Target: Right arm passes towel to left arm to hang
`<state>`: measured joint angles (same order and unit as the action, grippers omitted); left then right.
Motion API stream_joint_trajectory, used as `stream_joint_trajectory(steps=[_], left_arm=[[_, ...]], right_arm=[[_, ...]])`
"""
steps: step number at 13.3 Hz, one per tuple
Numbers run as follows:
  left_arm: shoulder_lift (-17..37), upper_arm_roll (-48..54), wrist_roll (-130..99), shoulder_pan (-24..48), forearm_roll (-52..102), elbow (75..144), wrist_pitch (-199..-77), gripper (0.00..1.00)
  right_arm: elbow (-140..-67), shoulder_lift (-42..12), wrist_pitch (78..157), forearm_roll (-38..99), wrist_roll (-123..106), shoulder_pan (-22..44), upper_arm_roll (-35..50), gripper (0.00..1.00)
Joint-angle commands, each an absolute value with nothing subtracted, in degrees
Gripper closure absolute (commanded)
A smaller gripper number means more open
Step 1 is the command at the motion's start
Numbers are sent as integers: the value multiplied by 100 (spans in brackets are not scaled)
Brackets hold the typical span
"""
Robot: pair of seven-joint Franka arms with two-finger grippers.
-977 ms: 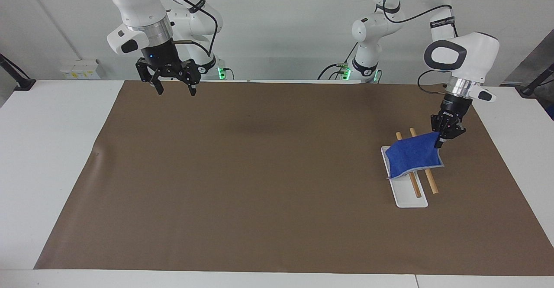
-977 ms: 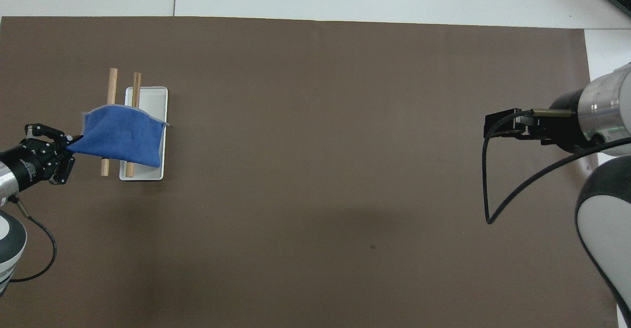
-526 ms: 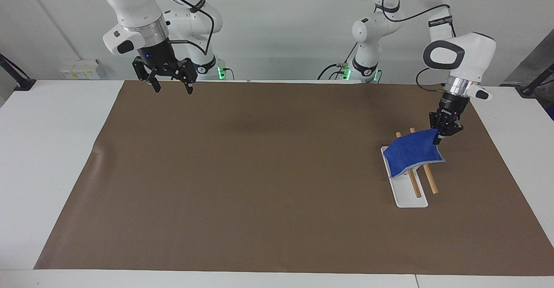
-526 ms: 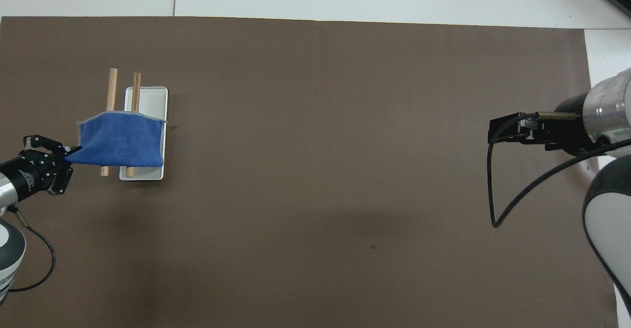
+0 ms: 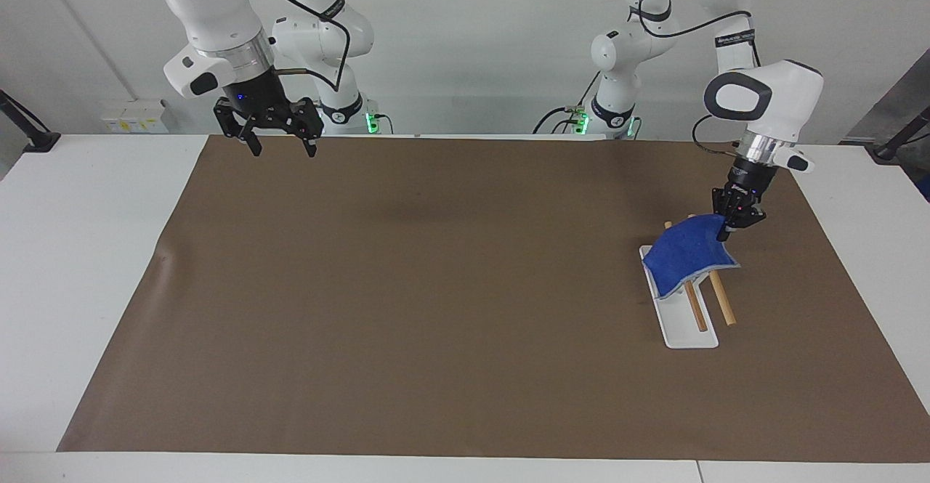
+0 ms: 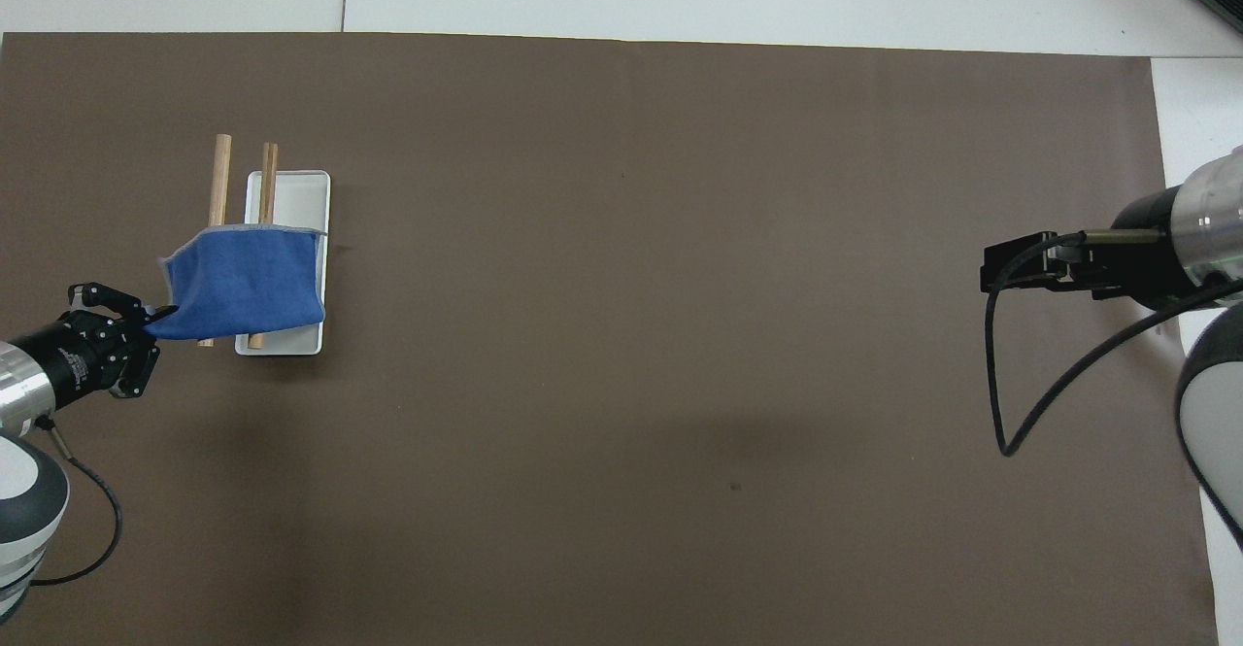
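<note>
From the facing view, the left gripper (image 5: 724, 235) has its fingers pinched tight on one corner of the towel (image 5: 684, 257), whose body drapes down over the rack (image 5: 686, 332) near the left arm's end of the bench (image 5: 43, 250). The right gripper (image 5: 280, 147) hangs spread wide and empty over the mat's (image 5: 407, 301) side edge nearest its base. From overhead, the towel (image 6: 248, 284) spreads from the left gripper (image 6: 155, 316) across both wooden rods (image 6: 219, 172).
</note>
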<state>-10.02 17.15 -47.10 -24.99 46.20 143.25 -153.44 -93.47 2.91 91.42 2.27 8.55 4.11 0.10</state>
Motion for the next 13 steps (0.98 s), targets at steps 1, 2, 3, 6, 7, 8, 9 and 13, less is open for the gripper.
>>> stream_joint_trajectory(steps=[1, 2, 3, 6, 7, 8, 9, 13], left_arm=[[-1134, 1723, -4667, -2435, 4676, 14476, -15337, 99], [-1134, 1723, -4667, -2435, 4676, 14476, -15328, 86], [-1134, 1723, -4667, -2435, 4676, 14476, -15328, 64], [-1116, 1723, -4667, -2443, 4676, 14476, -15328, 36], [-1116, 1723, -4667, -2461, 4676, 14476, -15328, 35], [-1116, 1723, -4667, -2478, 4676, 14476, -15337, 35], [-1108, 1723, -4658, -2522, 4676, 14476, -15337, 34], [-924, 1696, -4632, -2733, 4667, 14117, -15311, 33]], right_arm=[[-9440, 369, 9105, 132, 721, 387, -53, 0], [-9439, 369, 9105, 132, 721, 387, -53, 0], [-9439, 369, 9105, 132, 721, 387, -53, 0], [-9439, 369, 9097, 141, 730, 378, -44, 0], [-9396, 369, 9062, 219, 729, 378, -27, 0], [-9404, 378, 9062, 228, 729, 378, -18, 0], [-9387, 378, 9088, 229, 773, 352, -18, 0], [-9360, 378, 9149, 202, 817, -25, 70, 0]])
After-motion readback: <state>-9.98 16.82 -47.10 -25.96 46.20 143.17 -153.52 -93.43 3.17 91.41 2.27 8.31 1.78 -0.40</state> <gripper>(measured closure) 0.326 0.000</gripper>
